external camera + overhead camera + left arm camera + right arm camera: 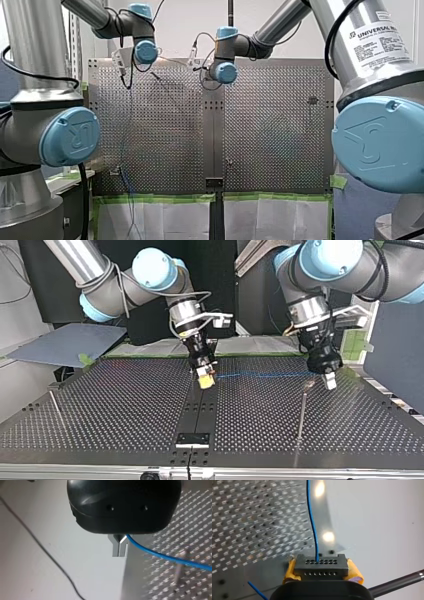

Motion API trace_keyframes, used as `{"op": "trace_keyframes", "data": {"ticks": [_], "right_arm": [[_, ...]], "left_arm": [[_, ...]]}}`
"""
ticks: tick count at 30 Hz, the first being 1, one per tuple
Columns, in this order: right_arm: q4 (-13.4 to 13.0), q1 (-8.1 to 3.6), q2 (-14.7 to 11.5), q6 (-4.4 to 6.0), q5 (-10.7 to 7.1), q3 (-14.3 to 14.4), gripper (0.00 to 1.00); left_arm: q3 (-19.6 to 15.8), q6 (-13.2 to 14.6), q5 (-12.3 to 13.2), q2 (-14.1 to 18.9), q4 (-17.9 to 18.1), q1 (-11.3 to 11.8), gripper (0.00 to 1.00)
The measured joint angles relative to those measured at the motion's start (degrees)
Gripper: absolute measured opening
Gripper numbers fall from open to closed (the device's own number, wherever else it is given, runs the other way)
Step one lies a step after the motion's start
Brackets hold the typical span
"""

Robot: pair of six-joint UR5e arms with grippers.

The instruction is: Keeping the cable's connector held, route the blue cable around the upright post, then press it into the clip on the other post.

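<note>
A: Who has the connector?

B: My right gripper. Yellow pads pinch the connector from both sides (grey block, rows of holes). The blue cable leaves its face straight ahead of the fingers.

A: And the other one?

B: My left gripper has its metal fingers pressed nearly together. The cable comes out at their root and trails off to one side. It reads as pinched, though the black body hides the actual contact.

A: Where's the cable overall?

B: It's strung taut between the two grippers, above the desk. Its long axis runs parallel to the edge the arms stand behind, from about mid-desk out toward the side edge under my left arm.

A: Posts?

B: One post stands just beside the left fingers, on the side away from the arms. The cable looks clear of it, not wrapped. A second thin post is well apart, near the opposite side edge. I can't tell which one carries the clip (too small).

A: So what does the next move turn on?

B: My call: the near post lies across the cable's line, just off the left-held end, so my left arm is the nearer one. It has to carry its end past the post while my right arm keeps the connector clamped. Routing isn't done and clipping isn't started.
</note>
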Motion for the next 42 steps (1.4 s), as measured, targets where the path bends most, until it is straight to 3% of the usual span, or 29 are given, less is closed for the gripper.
{"op": "trace_keyframes", "data": {"ticks": [8, 14, 21, 30, 42], "right_arm": [[0.1, -0.14, 0.0, 2.05, -1.18, -3.6, 0.0], [0.1, -0.33, 0.2, 2.86, -2.06, -5.2, 0.0], [0.2, -0.54, 3.0, 3.02, -2.66, -7.6, 0.0], [0.1, -0.45, 7.2, 2.99, -2.78, -10.6, 0.0], [-0.2, -0.6, 10.4, 2.65, -2.78, -12.3, 0.0]], "left_arm": [[1.2, -0.2, 4.4, -0.1, -1.3, 4.5, 0.0], [3.6, -0.7, 8.3, -3.1, -1.6, 8.3, 0.0], [6.7, -0.9, 12.0, -6.6, -1.7, 12.1, 0.0], [7.2, -0.9, 16.1, -10.6, -0.7, 17.1, 0.0], [7.2, -2.9, 21.8, -13.1, 1.2, 18.2, 0.0]]}}
